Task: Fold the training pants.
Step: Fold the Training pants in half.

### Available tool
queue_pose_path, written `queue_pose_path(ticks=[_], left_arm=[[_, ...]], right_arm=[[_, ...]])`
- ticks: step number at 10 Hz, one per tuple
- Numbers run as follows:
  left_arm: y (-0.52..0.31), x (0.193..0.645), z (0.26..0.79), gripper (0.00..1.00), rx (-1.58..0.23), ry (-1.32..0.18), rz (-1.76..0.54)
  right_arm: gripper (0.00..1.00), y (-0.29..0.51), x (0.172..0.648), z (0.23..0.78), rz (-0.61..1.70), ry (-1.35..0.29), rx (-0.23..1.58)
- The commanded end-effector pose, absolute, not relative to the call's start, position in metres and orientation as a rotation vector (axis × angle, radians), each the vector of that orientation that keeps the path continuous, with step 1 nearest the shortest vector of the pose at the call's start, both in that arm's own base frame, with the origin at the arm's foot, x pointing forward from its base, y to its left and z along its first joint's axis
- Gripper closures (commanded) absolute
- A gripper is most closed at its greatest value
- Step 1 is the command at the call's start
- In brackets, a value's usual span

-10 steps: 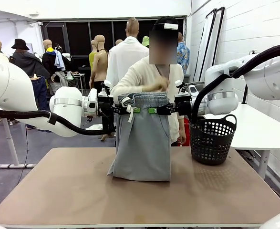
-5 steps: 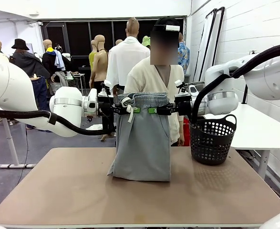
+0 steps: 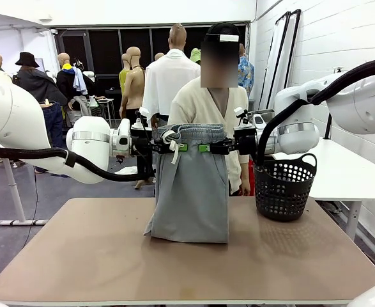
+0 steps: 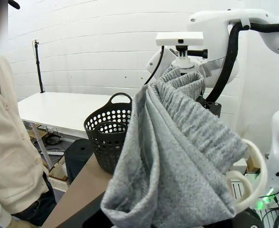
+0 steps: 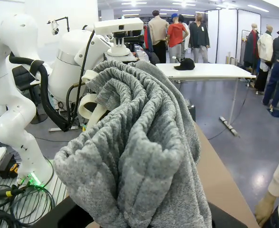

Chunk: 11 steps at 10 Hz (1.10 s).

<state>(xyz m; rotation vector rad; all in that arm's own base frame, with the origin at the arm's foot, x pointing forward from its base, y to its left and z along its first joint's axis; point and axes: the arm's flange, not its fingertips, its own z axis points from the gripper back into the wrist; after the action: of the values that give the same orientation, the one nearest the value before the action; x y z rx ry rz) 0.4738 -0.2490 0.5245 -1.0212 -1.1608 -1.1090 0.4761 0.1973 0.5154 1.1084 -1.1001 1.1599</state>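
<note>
The light grey training pants hang upright between the two arms, waistband up, with the white drawstring dangling at the left corner. Their lower end rests bunched on the brown table. My left gripper is shut on the waistband's left corner, and my right gripper is shut on its right corner. In the left wrist view the ribbed waistband bunches up close, and the right wrist view shows the same grey cloth piled over the fingers.
A black perforated basket stands on the table's far right. A person in a cream cardigan stands behind the pants at the far edge, arms down. A white table is at the right.
The person's hand, raised at chest height a second ago, has dropped to the side. The arms and the pants have not moved.
</note>
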Motion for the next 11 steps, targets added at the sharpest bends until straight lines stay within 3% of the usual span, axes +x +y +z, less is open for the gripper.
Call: queue_pose_path(ticks=[1, 6, 11], left_arm=[[-0.246, 0.469, 0.524, 1.0, -1.028, -1.195, -1.113], [-0.246, 0.469, 0.524, 1.0, -1.028, -1.195, -1.113], [-0.242, 0.496, 0.531, 1.0, -1.066, -1.113, -1.095]], right_arm=[[1.0, 0.197, 0.476, 0.52, 1.15, -1.114, 1.113], [1.0, 0.197, 0.476, 0.515, 1.16, -1.1, 1.108], [1.0, 0.21, 0.512, 0.528, 1.193, -1.074, 1.116]])
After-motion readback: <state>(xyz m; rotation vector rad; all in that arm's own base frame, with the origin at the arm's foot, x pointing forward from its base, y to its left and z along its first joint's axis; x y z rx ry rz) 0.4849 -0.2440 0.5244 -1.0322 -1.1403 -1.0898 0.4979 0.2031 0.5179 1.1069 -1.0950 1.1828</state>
